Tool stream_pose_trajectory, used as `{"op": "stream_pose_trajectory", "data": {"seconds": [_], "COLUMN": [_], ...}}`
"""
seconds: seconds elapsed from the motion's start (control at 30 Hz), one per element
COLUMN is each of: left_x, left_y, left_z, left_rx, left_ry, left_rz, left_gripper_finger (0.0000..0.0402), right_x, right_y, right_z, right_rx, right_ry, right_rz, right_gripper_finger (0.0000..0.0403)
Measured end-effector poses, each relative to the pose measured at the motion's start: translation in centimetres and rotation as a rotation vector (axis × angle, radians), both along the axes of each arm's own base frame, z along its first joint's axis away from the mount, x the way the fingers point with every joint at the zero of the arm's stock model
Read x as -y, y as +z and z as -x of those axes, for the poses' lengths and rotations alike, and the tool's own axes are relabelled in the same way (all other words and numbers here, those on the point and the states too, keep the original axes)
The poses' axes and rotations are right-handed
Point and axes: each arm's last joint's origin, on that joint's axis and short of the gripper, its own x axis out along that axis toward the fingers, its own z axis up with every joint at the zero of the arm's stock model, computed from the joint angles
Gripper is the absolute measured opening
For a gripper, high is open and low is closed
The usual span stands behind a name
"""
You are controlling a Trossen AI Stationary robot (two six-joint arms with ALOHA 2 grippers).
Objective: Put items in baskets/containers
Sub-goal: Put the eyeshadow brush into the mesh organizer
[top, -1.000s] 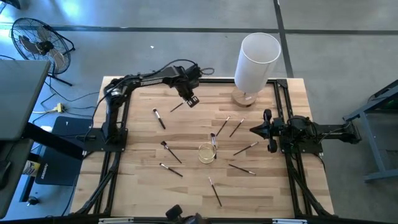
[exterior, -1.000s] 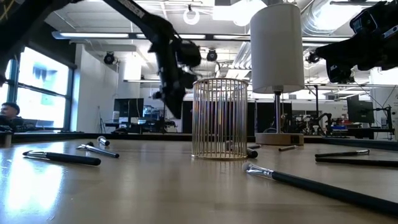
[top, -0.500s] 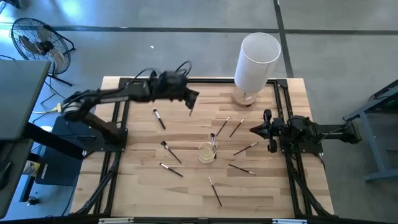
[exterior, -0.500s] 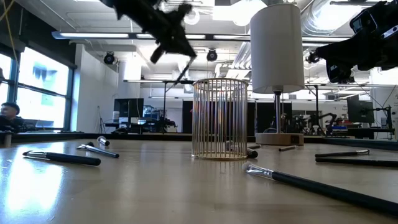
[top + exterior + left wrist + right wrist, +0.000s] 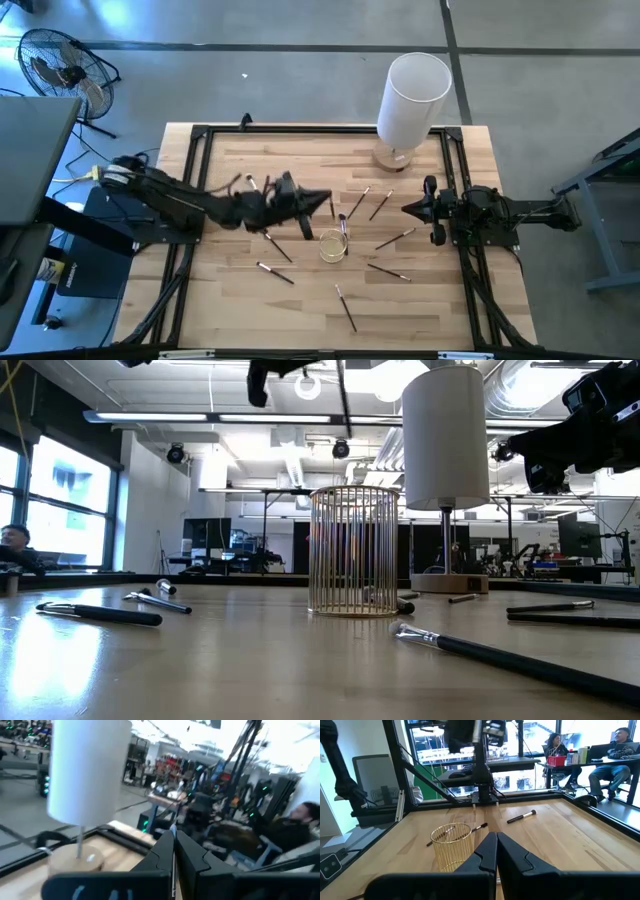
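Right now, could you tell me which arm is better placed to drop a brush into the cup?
Left: its gripper is shut on a brush, high beside the cup. The right gripper waits shut at the table's right side.

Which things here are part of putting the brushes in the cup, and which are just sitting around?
Part of the job:
wire cup
loose brushes on the table
held brush, pinched in the left end effector

Just lying about:
white cylinder on its wooden base
floor fan
right end effector, shut, waiting at the table's right edge
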Motion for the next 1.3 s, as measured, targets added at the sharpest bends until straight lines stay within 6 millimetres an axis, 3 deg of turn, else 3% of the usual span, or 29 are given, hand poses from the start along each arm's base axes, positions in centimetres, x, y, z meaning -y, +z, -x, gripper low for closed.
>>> {"op": "stream_pose_trajectory", "data": {"seconds": [0.23,0.43,0.97,1.3], "left_x": [2.7,3.5,3.6,3.8], "left_y": [-3.8,-5.1,-7.4,-7.5], "left_z": [-1.9,-2.3,-2.3,-2.4], "left_rx": [0.022,-0.007,-0.205,-0.207], "left_ry": [-0.004,-0.025,-0.033,-0.083], "left_rz": [0.016,0.043,0.079,0.13], "left_gripper_finger": [0.0,0.0,0.0,0.0001], "right_x": [0.0,0.0,0.0,0.0], "right_y": [0.0,0.0,0.0,0.0], "right_z": [0.0,0.0,0.0,0.0], "right_rx": [0.0,0.0,0.0,0.0], "right_ry": [0.0,0.0,0.0,0.0], "right_rz": [0.0,0.0,0.0,0.0], "right_gripper_finger": [0.0,0.0001,0.0,0.0001]}}
